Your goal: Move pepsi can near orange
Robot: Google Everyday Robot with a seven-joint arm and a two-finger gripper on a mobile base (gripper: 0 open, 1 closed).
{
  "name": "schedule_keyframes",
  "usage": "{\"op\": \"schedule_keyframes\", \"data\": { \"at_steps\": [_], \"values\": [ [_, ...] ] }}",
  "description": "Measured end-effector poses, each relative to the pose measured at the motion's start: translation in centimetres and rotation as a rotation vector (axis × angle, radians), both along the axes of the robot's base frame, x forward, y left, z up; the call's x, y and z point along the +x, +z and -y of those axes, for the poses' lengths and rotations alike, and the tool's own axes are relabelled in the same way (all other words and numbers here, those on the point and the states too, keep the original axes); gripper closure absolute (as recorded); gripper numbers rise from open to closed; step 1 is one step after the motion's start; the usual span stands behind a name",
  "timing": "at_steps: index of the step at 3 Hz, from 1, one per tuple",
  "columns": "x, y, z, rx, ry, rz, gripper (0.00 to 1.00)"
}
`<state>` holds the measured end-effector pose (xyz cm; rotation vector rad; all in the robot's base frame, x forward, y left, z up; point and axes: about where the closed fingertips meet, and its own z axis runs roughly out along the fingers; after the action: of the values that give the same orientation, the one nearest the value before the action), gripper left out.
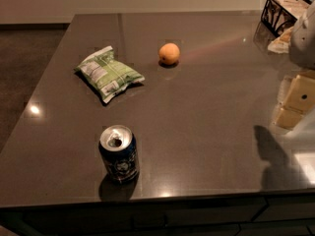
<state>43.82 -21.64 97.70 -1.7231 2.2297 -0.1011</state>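
The pepsi can is dark blue with an opened silver top. It stands upright near the front edge of the dark glossy table, left of centre. The orange lies further back, near the table's middle, well apart from the can. My gripper shows as cream-yellow parts at the right edge of the view, above the table's right side. It is far from both the can and the orange and holds nothing I can see. The white arm rises above it.
A green-white crinkled snack bag lies between the can and the orange, to the left. A black wire basket stands at the back right corner. The table's front edge runs just below the can.
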Motion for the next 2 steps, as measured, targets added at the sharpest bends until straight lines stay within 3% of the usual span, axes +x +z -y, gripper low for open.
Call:
{"op": "schedule_keyframes", "data": {
  "at_steps": [2],
  "values": [
    [0.0, -0.2, -1.2, 0.022, 0.017, -0.011, 0.0]
  ]
}}
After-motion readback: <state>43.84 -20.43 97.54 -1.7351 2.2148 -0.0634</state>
